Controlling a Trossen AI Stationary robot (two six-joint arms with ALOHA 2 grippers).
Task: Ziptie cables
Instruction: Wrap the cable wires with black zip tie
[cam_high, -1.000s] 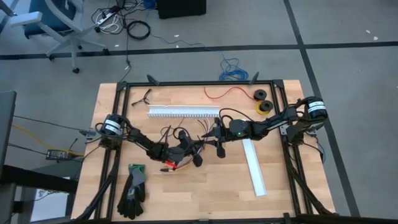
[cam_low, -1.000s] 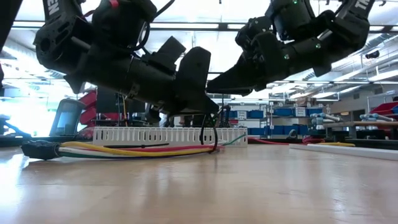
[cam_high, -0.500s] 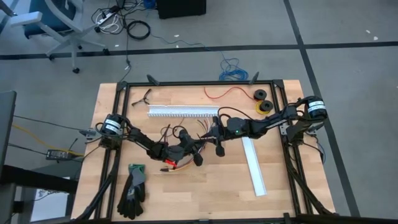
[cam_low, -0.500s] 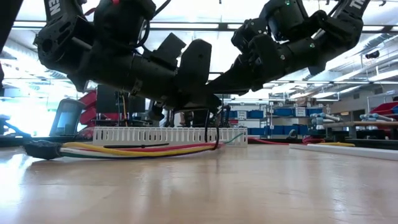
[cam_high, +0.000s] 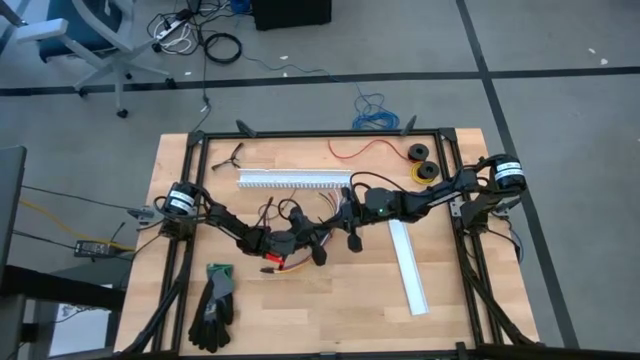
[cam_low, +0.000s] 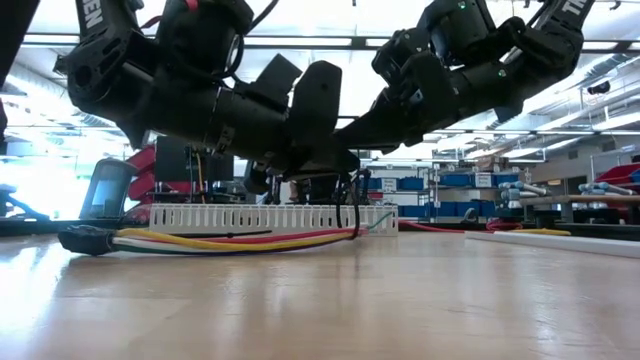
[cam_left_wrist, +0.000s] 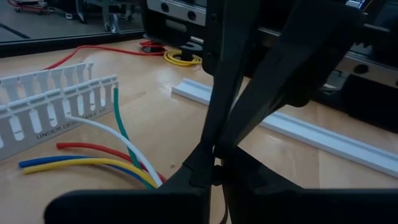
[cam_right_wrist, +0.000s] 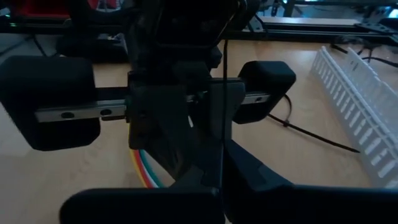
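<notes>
The cables (cam_low: 230, 240) lie flat on the table, a bundle of yellow, red, green and blue wires ending at a dark connector (cam_low: 85, 240). A thin black ziptie (cam_low: 352, 205) loops around the bundle and rises from it. My left gripper (cam_left_wrist: 214, 171) and my right gripper (cam_right_wrist: 221, 177) meet tip to tip just above the bundle at the table's middle (cam_high: 328, 228), both shut on the ziptie. The wires' loose ends (cam_left_wrist: 93, 158) fan out beside the slotted channel. My left gripper pinches the ziptie (cam_left_wrist: 219, 186) between its two fingers, just above the bundle. It comes almost level from the table's left. Its own fingers hide which part of the ziptie it has. My right gripper pinches the ziptie's thin strand (cam_right_wrist: 222, 149) between its two fingers. It comes from the table's right, slanting slightly down. The strand runs straight and taut away from the fingers (cam_right_wrist: 222, 74). The loop below stays around the cables on the table.
A white slotted channel (cam_high: 295, 180) lies behind the cables, and a white flat strip (cam_high: 410, 265) lies to the right. Black gloves (cam_high: 215, 300) lie at the near left. Wire rolls (cam_high: 422, 165), a red wire (cam_high: 365, 150) and spare zipties (cam_high: 230, 155) lie at the far side.
My right gripper has shut on the ziptie's strand where it meets the left gripper. The cable bundle, with its connector and the loop, has slid a little toward the table's right while staying flat on the table.
</notes>
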